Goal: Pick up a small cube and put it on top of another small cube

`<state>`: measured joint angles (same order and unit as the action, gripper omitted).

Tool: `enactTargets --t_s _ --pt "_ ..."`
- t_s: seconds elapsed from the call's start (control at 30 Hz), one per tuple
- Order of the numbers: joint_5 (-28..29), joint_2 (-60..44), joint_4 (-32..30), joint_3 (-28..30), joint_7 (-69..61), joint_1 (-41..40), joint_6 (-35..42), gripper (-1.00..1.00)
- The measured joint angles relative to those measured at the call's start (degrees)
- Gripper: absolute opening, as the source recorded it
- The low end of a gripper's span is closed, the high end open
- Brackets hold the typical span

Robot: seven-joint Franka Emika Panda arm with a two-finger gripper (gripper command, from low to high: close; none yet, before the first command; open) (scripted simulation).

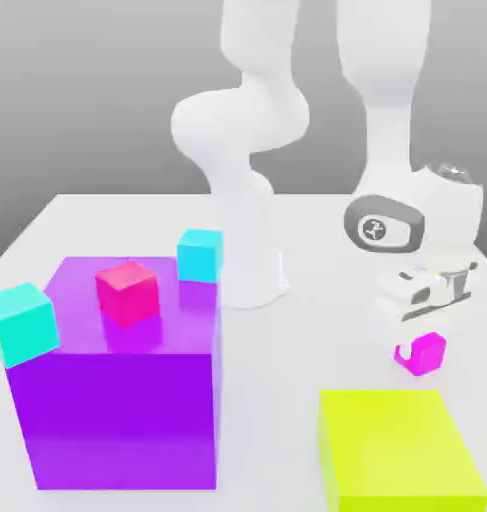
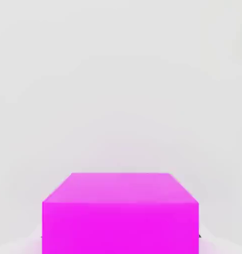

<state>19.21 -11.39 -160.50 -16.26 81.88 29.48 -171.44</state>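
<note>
Now arm bent down, pincer (image 1: 423, 347) clamped on magenta cube (image 1: 423, 354) above table (image 1: 287, 340).

Glossy white rounded arm (image 1: 249, 150), grey joint disc (image 1: 379, 229)

From my screen I see a white desk (image 1: 287, 340) with a smooth, slightly glossy top. Behind it stands a plain grey wall (image 1: 87, 90), darker toward the lower part. The light is soft and even.
</note>
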Motion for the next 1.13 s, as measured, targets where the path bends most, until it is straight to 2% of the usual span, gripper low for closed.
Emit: enactTargets --t_s 0.1,0.23,0.3,0.4,0.87,0.93,1.0,1.03,1.13 --pt "-7.84 4.25 -1.06 -4.85 -5.80 -2.94 2.94 -1.00" --pt "-16.98 9.88 -2.38 -7.23 -12.59 -2.93 7.03 -1.00" --pt "-17.43 12.46 -1.09 -4.82 -14.14 -2.64 10.99 -1.00" --pt "-16.60 16.34 2.10 0.51 -16.13 -10.63 18.18 -1.00" --pt "-14.79 35.29 18.21 24.26 -27.20 -33.99 52.81 -1.00" --pt "-14.68 35.60 17.87 26.28 -28.14 -35.82 52.75 -1.00" --pt "-14.66 34.20 15.51 26.96 -28.49 -36.40 48.98 -1.00" --pt "-14.66 33.39 14.25 27.15 -28.60 -36.52 46.91 1.00" --pt "-14.67 33.39 14.25 27.15 -28.60 -36.52 46.91 1.00"
